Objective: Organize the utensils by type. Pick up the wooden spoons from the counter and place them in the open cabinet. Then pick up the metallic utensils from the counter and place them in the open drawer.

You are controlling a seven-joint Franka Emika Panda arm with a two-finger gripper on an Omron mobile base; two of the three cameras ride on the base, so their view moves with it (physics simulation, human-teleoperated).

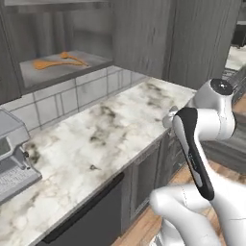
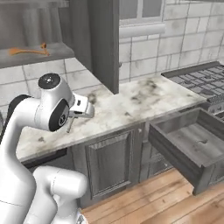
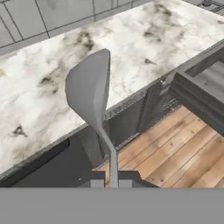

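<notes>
Hand view: my hand [image 3: 113, 178] pinches thin handle of grey metal spoon [image 3: 89, 94], bowl raised toward camera, above front edge of marble surface [image 3: 39, 94]. Right base view: open drawer [image 2: 192, 142] juts out below surface's right end, lighter grey inside; spoon shows as thin stick hanging below my hand [image 2: 71, 121]. Left base view: two wooden spoons [image 1: 60, 61] lie on shelf of open cabinet [image 1: 62, 67]. My arm bends sharply, wrist level, over surface's front edge, well left of drawer.
</notes>
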